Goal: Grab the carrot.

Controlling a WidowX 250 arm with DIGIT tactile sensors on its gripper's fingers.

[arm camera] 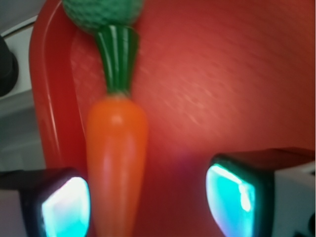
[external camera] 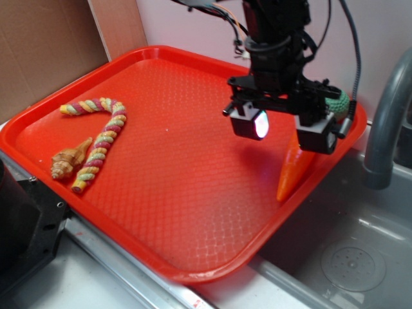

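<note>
The orange carrot (external camera: 291, 172) lies on the red tray (external camera: 180, 193) along its right rim, its tip pointing to the front. In the wrist view the carrot (arm camera: 117, 163) runs lengthwise, its dark green stem (arm camera: 117, 57) touching a green knitted ball (arm camera: 101, 12). My gripper (external camera: 286, 129) hovers above the carrot's thick end with its jaws wide apart and nothing between them held. In the wrist view the gripper (arm camera: 148, 205) has the carrot close beside the left glowing pad (arm camera: 64, 207); the right pad (arm camera: 229, 197) stands well off from it.
A twisted red-yellow rope (external camera: 100, 138) and a tan shell-like toy (external camera: 67, 162) lie at the tray's left. The green ball (external camera: 340, 102) sits at the tray's far right corner. A grey faucet (external camera: 386, 116) and metal sink (external camera: 347, 257) are to the right. Cardboard stands behind left.
</note>
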